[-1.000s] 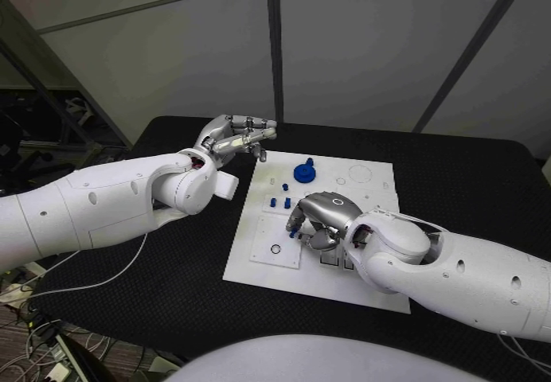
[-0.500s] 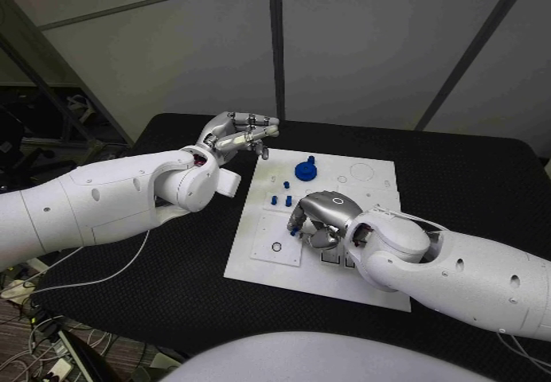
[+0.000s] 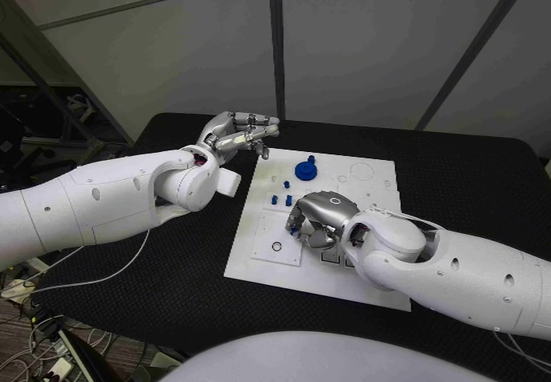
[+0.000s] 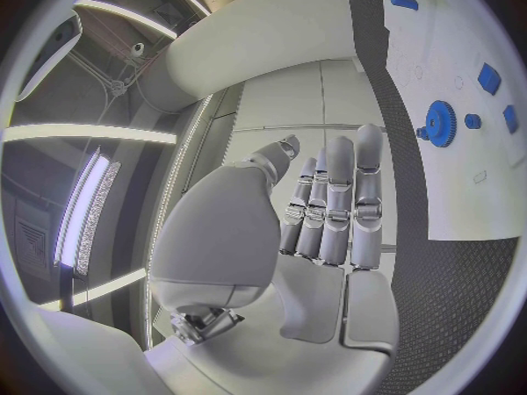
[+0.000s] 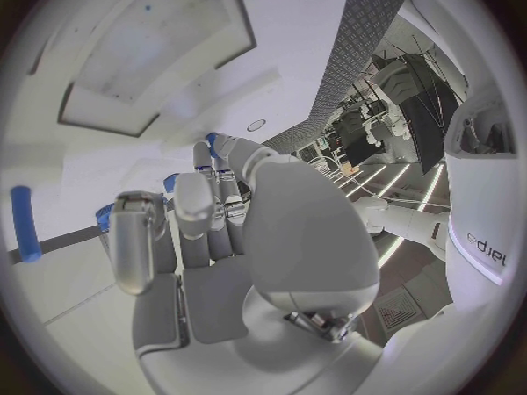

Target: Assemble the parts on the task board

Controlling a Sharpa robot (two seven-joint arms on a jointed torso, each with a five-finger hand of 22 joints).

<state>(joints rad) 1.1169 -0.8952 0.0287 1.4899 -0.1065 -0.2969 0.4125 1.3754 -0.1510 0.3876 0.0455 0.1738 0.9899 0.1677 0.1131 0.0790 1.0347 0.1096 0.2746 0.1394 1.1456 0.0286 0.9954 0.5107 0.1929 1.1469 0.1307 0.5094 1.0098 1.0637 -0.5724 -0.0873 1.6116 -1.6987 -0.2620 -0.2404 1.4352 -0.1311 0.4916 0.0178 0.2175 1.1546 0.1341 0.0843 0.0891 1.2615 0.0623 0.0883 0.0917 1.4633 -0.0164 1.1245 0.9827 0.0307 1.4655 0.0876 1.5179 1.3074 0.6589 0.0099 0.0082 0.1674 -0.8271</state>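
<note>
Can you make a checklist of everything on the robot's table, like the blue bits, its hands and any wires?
Surface: black table, bearing the white task board.
Job's things: blue gear standing on the board; small blue parts beside it; a blue peg standing upright on the board.
Clutter: nothing seen.
Hands: left hand raised off the board's far left corner, fingers curled, holding nothing; right hand down on the board's middle, blue part at its fingertips, hold unclear.
Cables: white cable under the left arm.
Surroundings: grey wall panels behind.
</note>
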